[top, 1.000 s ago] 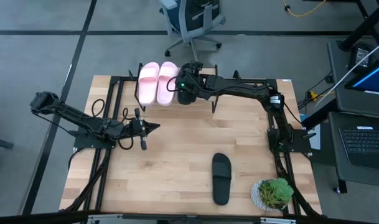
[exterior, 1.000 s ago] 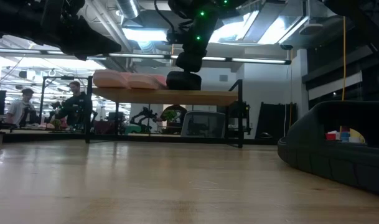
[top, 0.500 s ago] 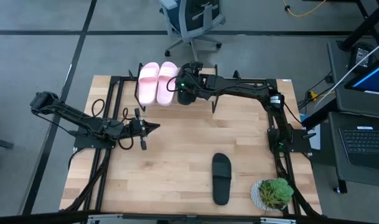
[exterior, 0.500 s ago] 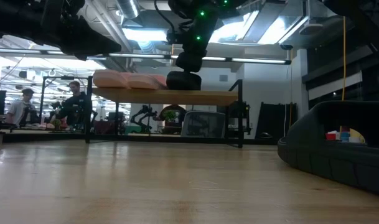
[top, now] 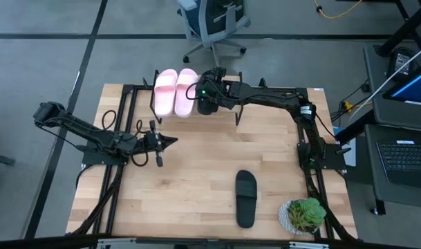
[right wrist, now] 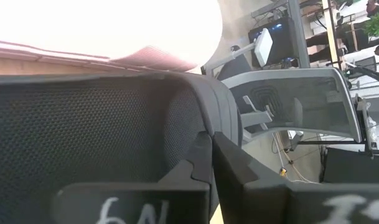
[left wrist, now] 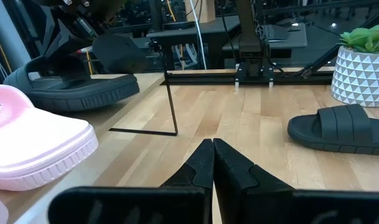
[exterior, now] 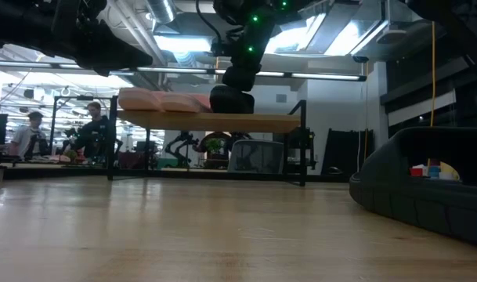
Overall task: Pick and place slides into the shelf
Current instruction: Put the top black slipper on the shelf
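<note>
Since the earlier frame the right pincer has moved very slightly; it stays pinched on a black slide at the shelf, just beside the two pink slides lying there. The other black slide lies on the bench near a potted plant. The left pincer hovers over the bench's left half with its fingers pressed together, holding nothing.

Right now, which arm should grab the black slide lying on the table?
Left. Its tool hangs free over the table, while the right tool is at the shelf with the other black slide.
</note>
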